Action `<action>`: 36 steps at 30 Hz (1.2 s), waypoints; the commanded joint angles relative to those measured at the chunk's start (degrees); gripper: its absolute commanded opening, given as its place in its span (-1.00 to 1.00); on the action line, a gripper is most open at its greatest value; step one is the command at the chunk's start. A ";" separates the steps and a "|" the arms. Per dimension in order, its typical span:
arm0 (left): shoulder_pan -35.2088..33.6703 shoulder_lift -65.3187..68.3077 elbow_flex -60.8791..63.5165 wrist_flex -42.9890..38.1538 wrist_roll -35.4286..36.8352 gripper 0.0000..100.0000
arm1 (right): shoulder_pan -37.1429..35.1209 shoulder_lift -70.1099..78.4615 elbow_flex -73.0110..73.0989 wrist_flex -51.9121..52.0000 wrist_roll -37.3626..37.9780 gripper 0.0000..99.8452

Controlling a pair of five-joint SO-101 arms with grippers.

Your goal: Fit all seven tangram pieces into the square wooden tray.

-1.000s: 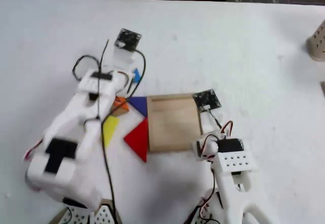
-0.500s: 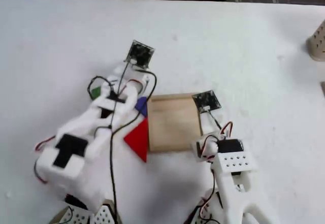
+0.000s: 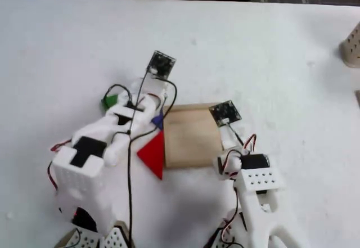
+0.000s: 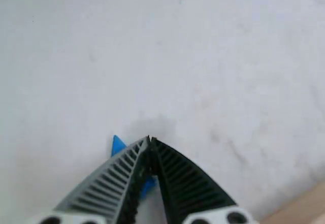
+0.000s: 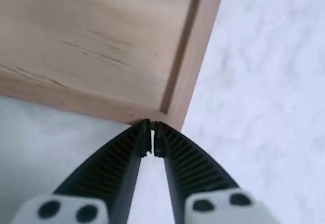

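Note:
The square wooden tray point(image 3: 194, 138) lies mid-table with nothing in it. A red triangle point(image 3: 153, 152) and a purple piece point(image 3: 158, 119) touch its left side. A green piece point(image 3: 109, 100) lies farther left. My left arm point(image 3: 112, 132) stretches over the pieces left of the tray. Its gripper point(image 4: 150, 141) is shut on a small blue piece point(image 4: 118, 146) a little above the bare table, and a tray corner point(image 4: 304, 208) shows nearby. My right gripper point(image 5: 152, 127) is shut with nothing in it, its tips at an outer corner of the tray point(image 5: 101, 36).
A beige pegged block point(image 3: 352, 46) stands at the right edge of the table. Black cables point(image 3: 128, 163) trail from the left arm. The right arm's body point(image 3: 256, 177) stands just right of the tray's near corner. White tabletop spreads behind and to the right.
The left arm has swung right toward the tray's far left corner with the blue piece. It now covers the yellow and orange pieces, and the green one has come into sight. The right arm kept still.

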 commanded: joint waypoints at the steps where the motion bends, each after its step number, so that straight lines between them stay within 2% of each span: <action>1: -3.47 -6.64 -2.46 7.03 -0.53 -0.95 | 0.13 -1.01 -0.35 -0.84 0.97 -0.96; 5: -7.60 -7.69 -2.99 12.75 -0.53 -0.95 | 0.13 -1.01 -0.35 -0.84 0.97 -0.96; 9: -10.77 -7.78 -2.90 13.36 -0.53 -0.95 | 0.13 -1.01 -0.35 -0.84 0.97 -0.96; 14: -11.56 -7.87 -2.46 13.63 -0.53 -0.95 | 0.13 -1.01 -0.35 -0.84 0.97 -0.96; 18: -11.65 -10.42 -2.46 18.64 -0.53 -0.95 | 0.13 -1.01 -0.35 -0.84 0.97 -0.96; 22: -12.09 -17.10 -2.46 27.16 -0.53 -0.95 | 0.13 -1.01 -0.35 -0.84 0.97 -0.96; 31: -11.65 -36.35 -2.37 51.78 -0.09 -0.95 | 0.13 -1.01 -0.35 -0.84 1.14 -0.96; 36: -11.74 -37.67 -2.37 60.13 0.00 -0.95 | 0.13 -1.01 -0.35 -0.84 1.14 -0.96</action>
